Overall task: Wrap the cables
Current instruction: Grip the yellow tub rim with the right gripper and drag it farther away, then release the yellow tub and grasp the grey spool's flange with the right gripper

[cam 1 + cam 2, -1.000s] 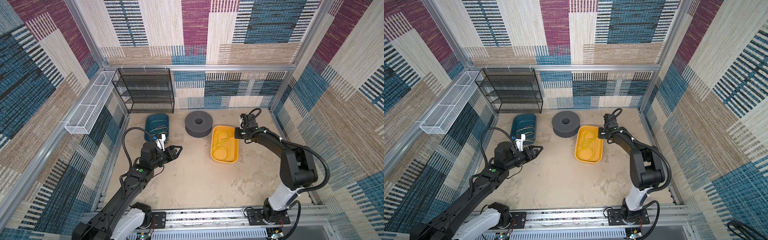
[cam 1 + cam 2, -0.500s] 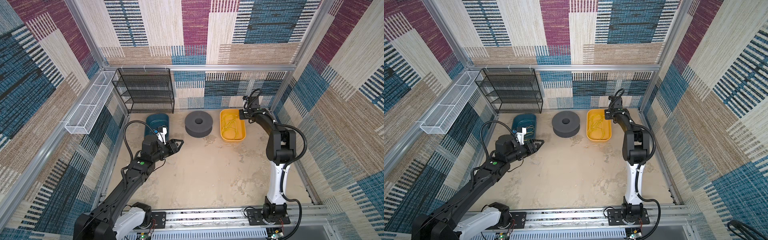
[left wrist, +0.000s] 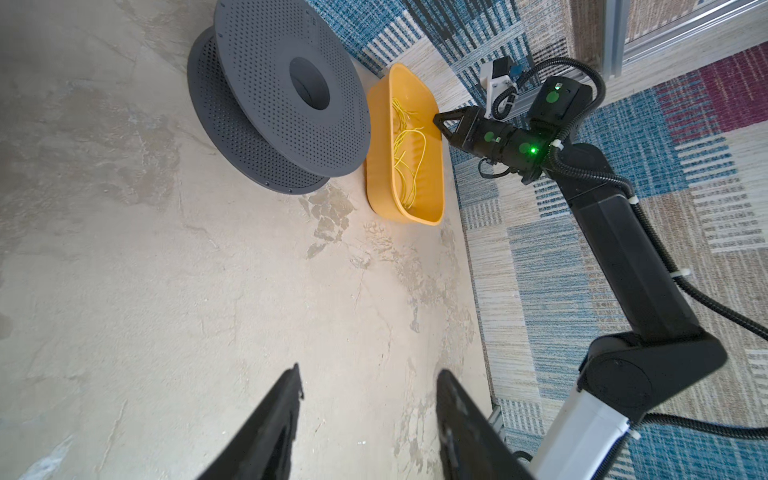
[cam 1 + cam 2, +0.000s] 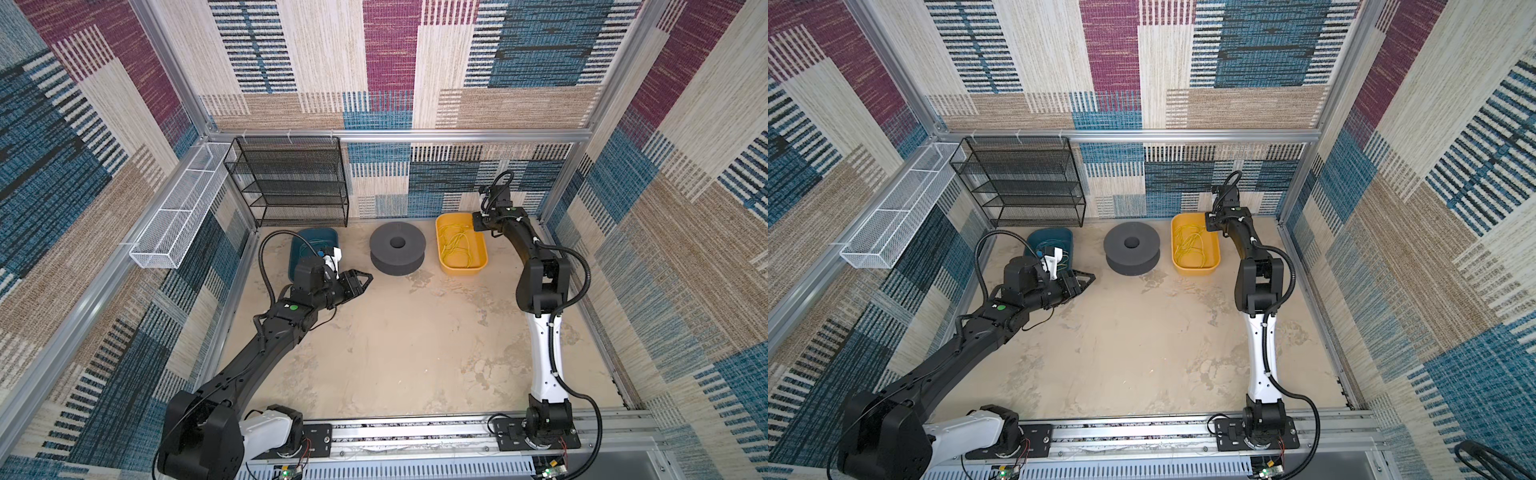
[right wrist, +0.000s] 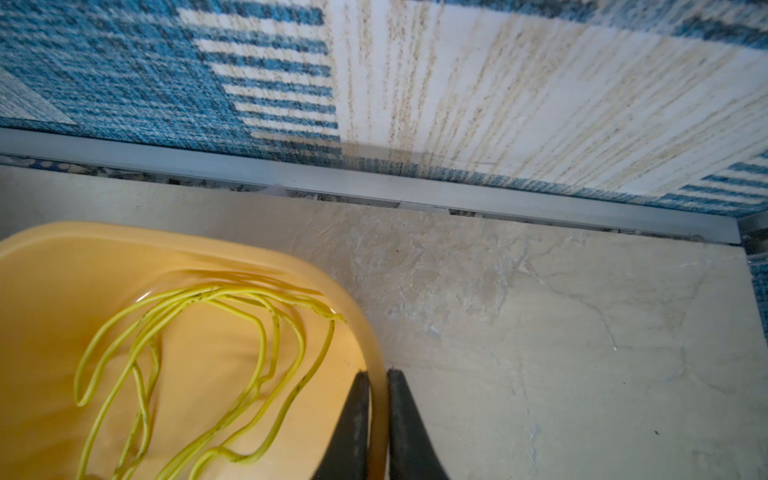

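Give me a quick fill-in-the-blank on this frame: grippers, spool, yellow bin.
1. The right gripper has the rim of the yellow bin ___ its jaws.
2. The left gripper is ___ and holds nothing.
3. In both top views the spool sits to the ___ of the yellow bin.
4. The cables in the yellow bin are ___ in colour.

Missing words: between; open; left; yellow.
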